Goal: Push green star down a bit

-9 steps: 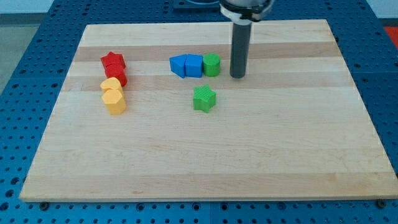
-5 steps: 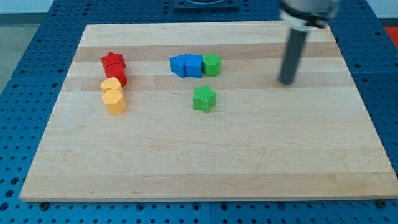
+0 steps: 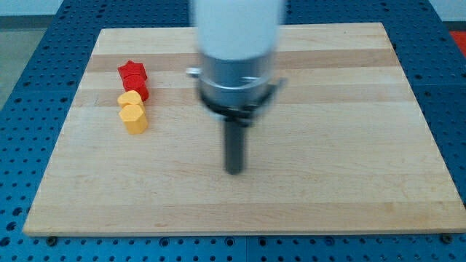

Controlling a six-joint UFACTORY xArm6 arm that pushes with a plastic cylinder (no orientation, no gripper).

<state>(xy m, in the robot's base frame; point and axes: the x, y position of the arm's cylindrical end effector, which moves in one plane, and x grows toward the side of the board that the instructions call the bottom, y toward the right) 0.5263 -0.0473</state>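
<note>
We are carrying no gripper and gripping nothing; my tip (image 3: 234, 172) is moving quickly over the board. The arm is hiding the green star, so we are advising approaching from the view's top.

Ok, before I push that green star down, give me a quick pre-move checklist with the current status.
1. Green star in sight: not ok, my arm hides where it would be.
2. My tip visible: ok, low on the board, mid-view.
3. Tip above the star for a downward push: cannot tell, star hidden.
4. Blue blocks and other green block located: cannot tell, also behind the arm.
5. Red star, red block and two yellow blocks clear of the tip: ok, far at the view's left.
</note>
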